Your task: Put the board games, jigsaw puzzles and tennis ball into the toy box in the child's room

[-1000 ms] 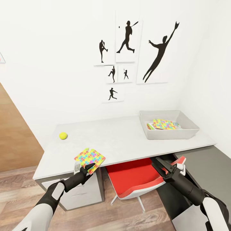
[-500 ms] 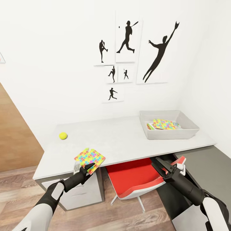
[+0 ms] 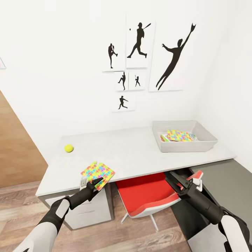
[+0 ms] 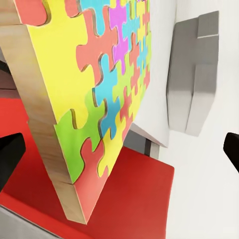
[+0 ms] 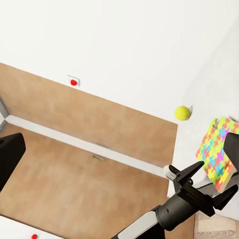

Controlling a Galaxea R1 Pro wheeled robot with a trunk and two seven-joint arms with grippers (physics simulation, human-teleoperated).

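A jigsaw puzzle (image 3: 98,173) lies at the front edge of the table (image 3: 133,154), one corner jutting past the edge. My left gripper (image 3: 93,182) is open at that corner, and in the left wrist view the puzzle (image 4: 99,89) stands between the spread fingertips (image 4: 10,159). The tennis ball (image 3: 69,148) rests at the table's left. At the right end, the toy box (image 3: 204,143) holds a second puzzle (image 3: 179,135) lying on printed game boxes (image 3: 163,138). My right gripper (image 3: 174,177) hangs open below the table edge, holding nothing.
A red chair (image 3: 150,194) is tucked under the table between my arms. A grey drawer unit (image 3: 91,210) stands under the table's left end. White walls close the back and right; wood floor (image 3: 21,206) lies to the left.
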